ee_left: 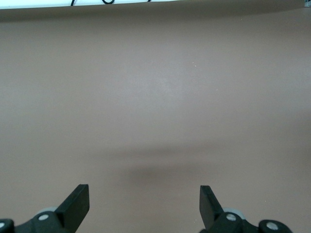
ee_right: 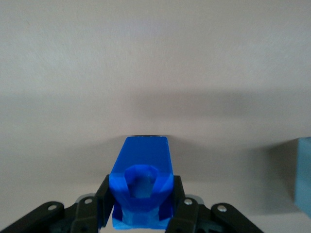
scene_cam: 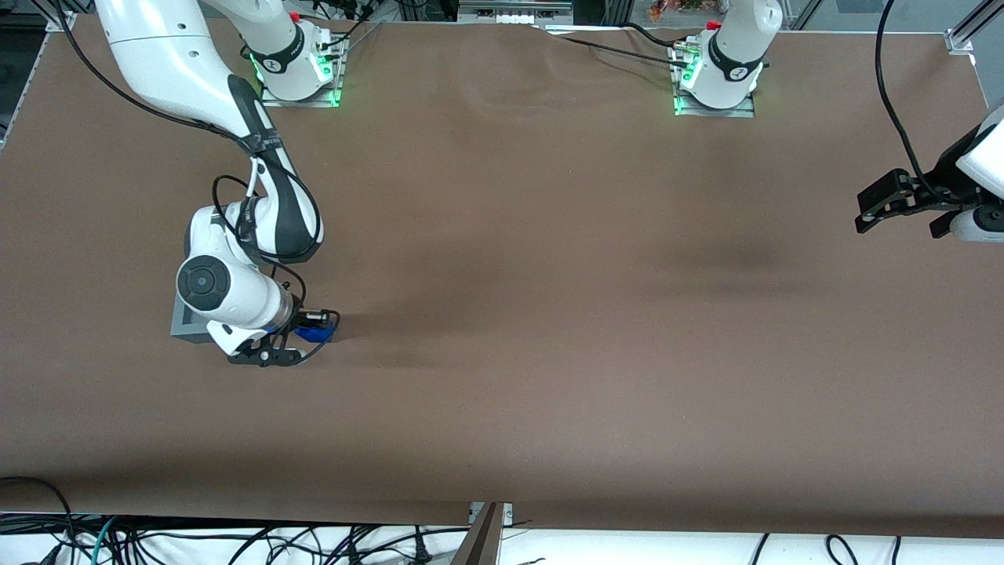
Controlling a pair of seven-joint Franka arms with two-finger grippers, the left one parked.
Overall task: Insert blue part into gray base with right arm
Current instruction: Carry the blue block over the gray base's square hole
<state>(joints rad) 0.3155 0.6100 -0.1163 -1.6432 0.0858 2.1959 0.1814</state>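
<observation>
Front view: the right arm (scene_cam: 235,298) bends low over the brown surface (scene_cam: 549,275); its pincer (scene_cam: 302,329) sits at the blue part (scene_cam: 314,333), just beside the gray base (scene_cam: 187,322), which the arm mostly covers.
Right wrist view: the pincer (ee_right: 141,204) is closed snugly on the blue part (ee_right: 141,184); a pale edge of the gray base (ee_right: 303,174) shows nearby.
Step, as I judge it: lift straight, centre over the recess, lower squarely.
Only the wrist shows: the grip.
Both the front and the wrist show: the spacing between part and base.
Left wrist view: bare surface only.
</observation>
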